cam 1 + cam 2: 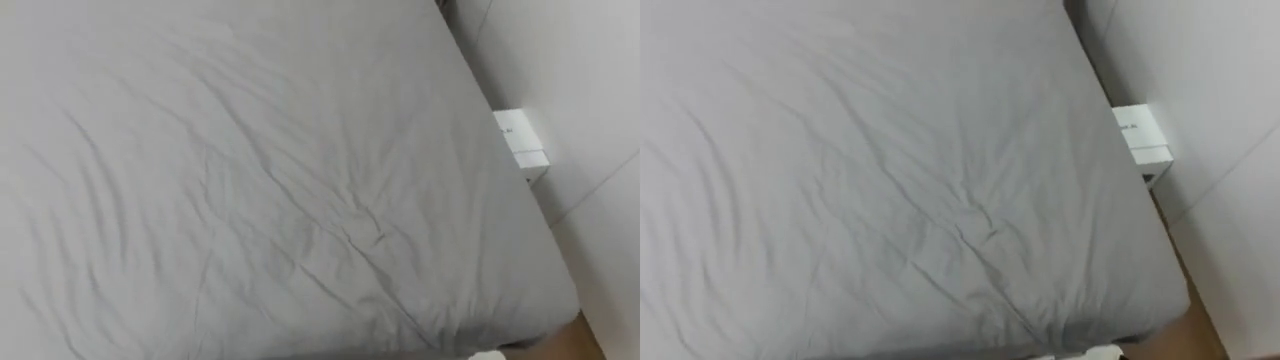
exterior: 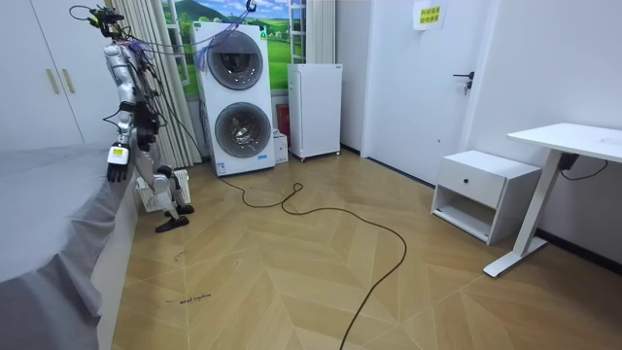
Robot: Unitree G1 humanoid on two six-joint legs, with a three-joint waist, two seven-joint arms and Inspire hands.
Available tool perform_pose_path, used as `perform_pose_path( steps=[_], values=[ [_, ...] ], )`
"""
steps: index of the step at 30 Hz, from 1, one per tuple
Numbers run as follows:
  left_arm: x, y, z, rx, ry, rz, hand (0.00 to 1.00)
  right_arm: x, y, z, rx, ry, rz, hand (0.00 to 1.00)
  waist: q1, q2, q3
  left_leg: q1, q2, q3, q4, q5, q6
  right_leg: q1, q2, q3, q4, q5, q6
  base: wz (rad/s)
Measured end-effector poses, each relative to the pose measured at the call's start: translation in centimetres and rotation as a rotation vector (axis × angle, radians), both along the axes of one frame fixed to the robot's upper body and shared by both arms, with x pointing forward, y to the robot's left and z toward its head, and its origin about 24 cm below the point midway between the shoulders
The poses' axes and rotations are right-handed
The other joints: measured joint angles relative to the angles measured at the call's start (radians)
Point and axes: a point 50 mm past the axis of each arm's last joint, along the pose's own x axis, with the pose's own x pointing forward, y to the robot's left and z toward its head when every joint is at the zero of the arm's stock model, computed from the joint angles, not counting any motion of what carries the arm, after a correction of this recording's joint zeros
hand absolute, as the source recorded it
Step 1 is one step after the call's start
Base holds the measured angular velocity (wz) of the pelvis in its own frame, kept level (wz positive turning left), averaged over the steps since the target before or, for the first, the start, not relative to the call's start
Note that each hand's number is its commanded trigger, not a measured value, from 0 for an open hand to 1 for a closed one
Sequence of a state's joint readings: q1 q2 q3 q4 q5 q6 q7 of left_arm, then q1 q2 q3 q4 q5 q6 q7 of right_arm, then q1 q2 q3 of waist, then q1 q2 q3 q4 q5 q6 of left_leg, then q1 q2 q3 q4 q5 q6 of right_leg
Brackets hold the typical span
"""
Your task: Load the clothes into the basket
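grey bed [image 1: 250, 180], white box [image 1: 520, 140] at frame right. clothes likely light, limp: pinch bunched fold. robot hand [image 2: 117, 167] upper left, grip: cannot tell.

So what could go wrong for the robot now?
It stands right beside the bed, where the grey sheet hangs down toward the floor, so a foot might catch in it. The white box sits close by the bed's edge, so an arm reaching that way might bump it.

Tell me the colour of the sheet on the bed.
Plain grey sheet, creased, no pattern; shows best in the left eye view.
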State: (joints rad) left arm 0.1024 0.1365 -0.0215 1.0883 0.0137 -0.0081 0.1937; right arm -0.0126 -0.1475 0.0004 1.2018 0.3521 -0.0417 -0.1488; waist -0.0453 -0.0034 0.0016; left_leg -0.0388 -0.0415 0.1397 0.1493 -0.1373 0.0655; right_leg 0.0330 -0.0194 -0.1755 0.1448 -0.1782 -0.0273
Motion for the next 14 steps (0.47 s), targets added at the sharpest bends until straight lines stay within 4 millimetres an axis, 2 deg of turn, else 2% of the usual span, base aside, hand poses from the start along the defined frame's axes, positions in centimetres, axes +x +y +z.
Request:
perform_pose_path(
  steps=[1,6,14],
  values=[
    [-0.1,0.0,0.0,0.000,0.003,0.001,0.00,-0.3,0.2,-0.1,0.001,0.012,0.023,0.00,0.000,-0.002,0.0005,0.008,-0.005,-0.012,-0.002,0.000,0.000,0.013,-0.009,-0.017,-0.011,-0.001,0.001,0.26],
    [-0.2,-0.2,-0.1,-0.005,0.000,0.001,0.00,-1.3,1.1,-0.6,0.042,0.063,0.085,0.00,0.028,-0.006,0.0040,0.028,-0.010,-0.026,-0.005,-0.006,0.002,0.036,-0.013,-0.028,-0.012,-0.010,0.006,0.10],
    [-1.0,-0.4,-0.2,-0.014,0.018,0.006,0.00,-2.9,1.8,-1.2,0.067,0.126,0.138,0.00,0.037,-0.010,0.0068,0.049,-0.014,-0.029,-0.005,-0.014,0.004,0.057,-0.011,-0.025,-0.012,-0.015,0.010,-0.01]
  ],
)
